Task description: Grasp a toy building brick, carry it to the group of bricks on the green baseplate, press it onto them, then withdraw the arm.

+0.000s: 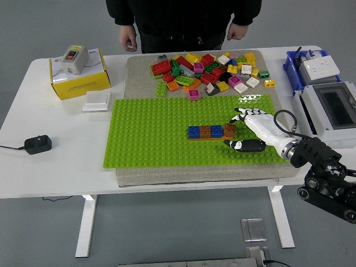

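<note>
White table (67,167) fills the frame, grey floor beyond; a person stands at the far edge, top centre, hands hanging at the sides and touching nothing. Grey mat at centre carries the green baseplate (150,139). Loose pile of bricks (208,69) sits on the mat above the plate, upper centre.

Row of bricks (211,132) right of the plate's centre: blue, brown, blue, brown, set side by side. The brown brick (230,130) at the right end looks higher than its neighbours, so the press is judged not yet done.

Right hand (251,129) enters from lower right. Fingers spread and relaxed, holding nothing; fingertips (235,118) just beside the end brick, thumb lying low over the plate below the row. Left arm not in frame.

Step in hand, judged: pressing the end brick down. To do it well, the hand should lift clear of the studs first, then press straight down on the end brick. Risk: a sideways drag could nudge the row or shift the plate on the mat.
</note>
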